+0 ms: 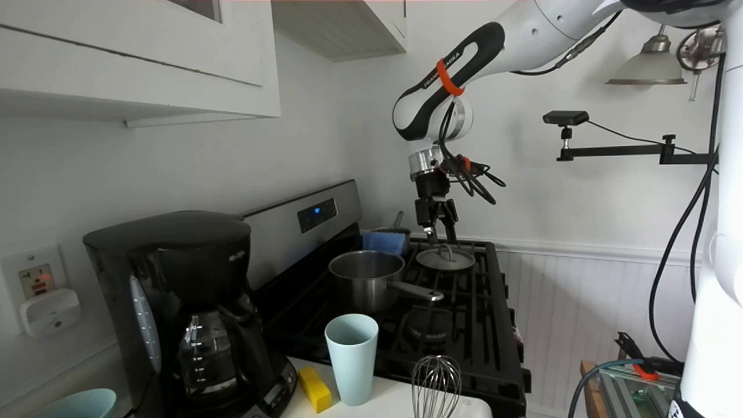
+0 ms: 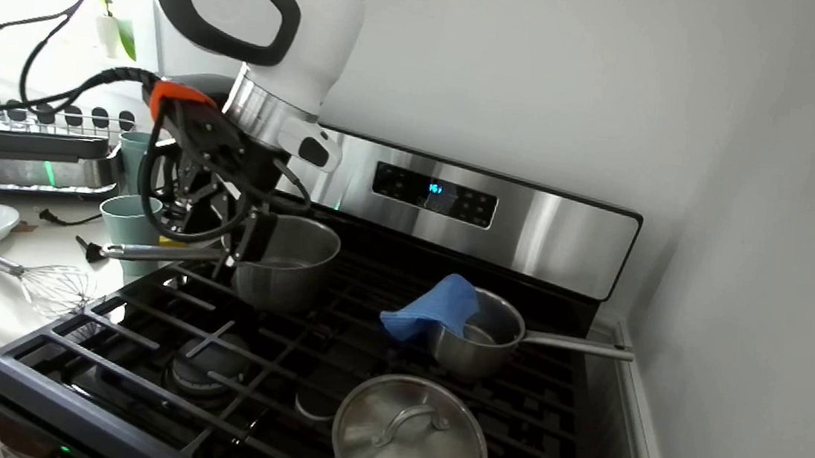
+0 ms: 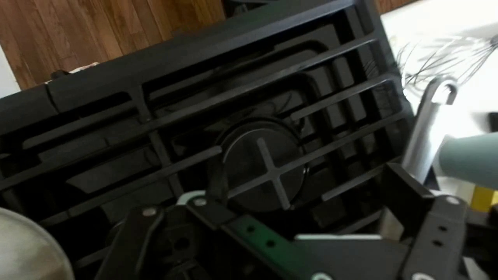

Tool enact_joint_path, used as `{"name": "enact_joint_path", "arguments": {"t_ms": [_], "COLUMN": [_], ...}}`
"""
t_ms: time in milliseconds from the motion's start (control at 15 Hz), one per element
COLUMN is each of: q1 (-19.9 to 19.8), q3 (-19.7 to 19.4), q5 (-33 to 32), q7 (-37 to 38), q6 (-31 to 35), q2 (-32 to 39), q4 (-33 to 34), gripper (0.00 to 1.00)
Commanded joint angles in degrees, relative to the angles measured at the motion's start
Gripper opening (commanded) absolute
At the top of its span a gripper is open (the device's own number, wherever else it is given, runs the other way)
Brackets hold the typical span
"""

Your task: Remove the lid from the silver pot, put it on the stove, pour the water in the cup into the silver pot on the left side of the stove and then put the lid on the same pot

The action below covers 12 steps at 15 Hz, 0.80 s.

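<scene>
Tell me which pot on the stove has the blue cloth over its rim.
The right-hand pot, just beyond the lid in an exterior view: the blue cloth hangs over its rim. The left-hand pot, nearer the cup, has none.

Lid [image 3: 29, 249] on the stove [image 3: 218, 50], cropped in the wrist view
Beside the stove, the same view cuts off the cup [image 3: 472, 160] and the whisk [image 3: 447, 62].
</scene>
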Motion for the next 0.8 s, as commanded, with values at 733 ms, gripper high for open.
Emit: {"name": "enact_joint_path", "arguments": {"t_ms": [733], "q1": [5.6], "q3": [2.8], "q5": [8.5], "q7": [-0.2], "q6": [-3.0], "q2": [-2.1], "q4": [-3.7], "gripper": [1.0]}}
